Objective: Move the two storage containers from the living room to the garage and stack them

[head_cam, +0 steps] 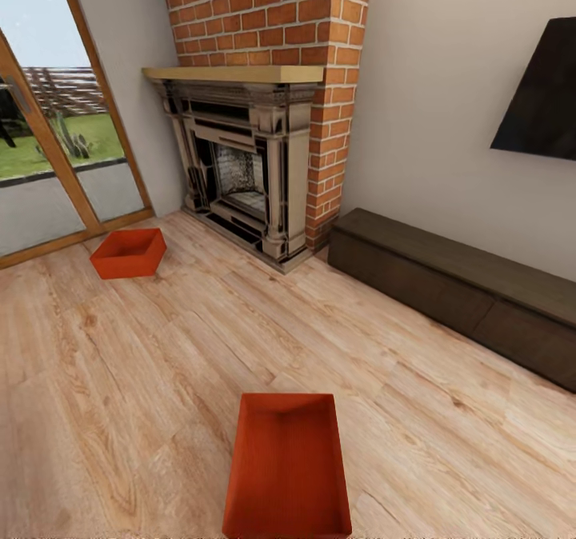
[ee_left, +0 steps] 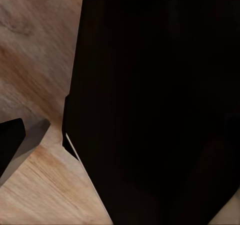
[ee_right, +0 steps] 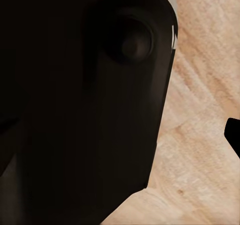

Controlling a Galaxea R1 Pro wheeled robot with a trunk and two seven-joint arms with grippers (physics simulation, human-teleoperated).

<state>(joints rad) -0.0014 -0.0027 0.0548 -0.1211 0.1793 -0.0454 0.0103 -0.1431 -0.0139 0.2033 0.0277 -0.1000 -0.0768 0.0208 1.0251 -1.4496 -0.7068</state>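
I am in the living room. Two red-orange open-top storage containers rest on the light wood plank floor. The nearer container lies straight ahead at the bottom middle of the head view, its long side pointing away from me. The farther container sits at the left, between the glass door and the fireplace. Both look empty and nothing touches them. A large black part of the robot covers much of the left wrist view above wood planks. The right wrist view is similar, with a black rounded part over planks.
A red brick fireplace stands at the back middle. A long low dark cabinet runs along the right wall under a black TV. A wood-framed glass door is at the left. Open plank floor lies between the two containers.
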